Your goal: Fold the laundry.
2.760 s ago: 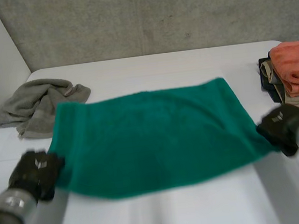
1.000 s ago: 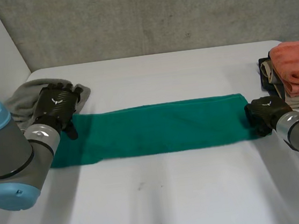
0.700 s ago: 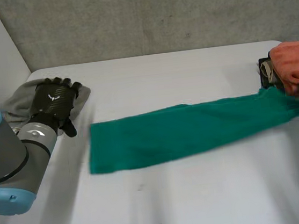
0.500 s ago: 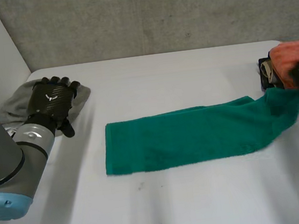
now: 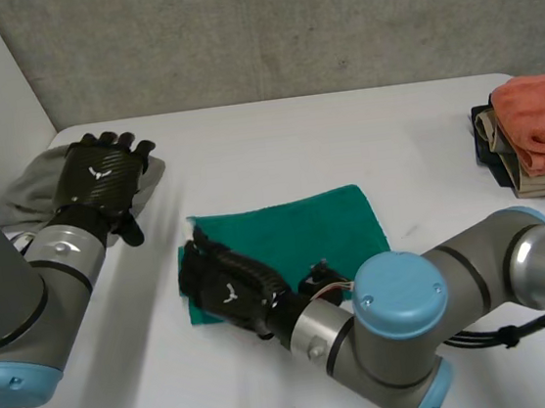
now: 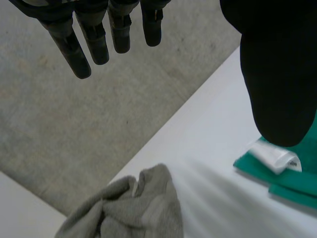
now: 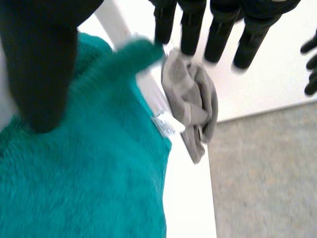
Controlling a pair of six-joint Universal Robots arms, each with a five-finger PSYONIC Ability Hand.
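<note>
A green towel (image 5: 304, 225) lies folded in half near the table's middle. My right hand (image 5: 228, 290) reaches across to its left edge, open; in the right wrist view its fingers (image 7: 218, 34) are straight and the thumb stands well apart. The towel's edge (image 7: 133, 55) lies loose just under the fingertips, by a white label (image 7: 168, 124). My left hand (image 5: 100, 179) hovers open over the crumpled grey towel (image 5: 48, 180), left of the green one. In the left wrist view the left hand (image 6: 81, 54) has straight fingers, with the green towel's labelled corner (image 6: 277, 158) by its thumb.
A stack of folded laundry with an orange towel (image 5: 539, 119) on top stands at the table's right edge. The crumpled grey towel (image 6: 133, 208) lies at the back left by the side wall. My right arm (image 5: 413, 316) stretches across the front of the table.
My right hand carried the green towel's right end over to its left end, folding it in half, and its fingers have opened. My left hand came off the towel and rose over the grey towel.
</note>
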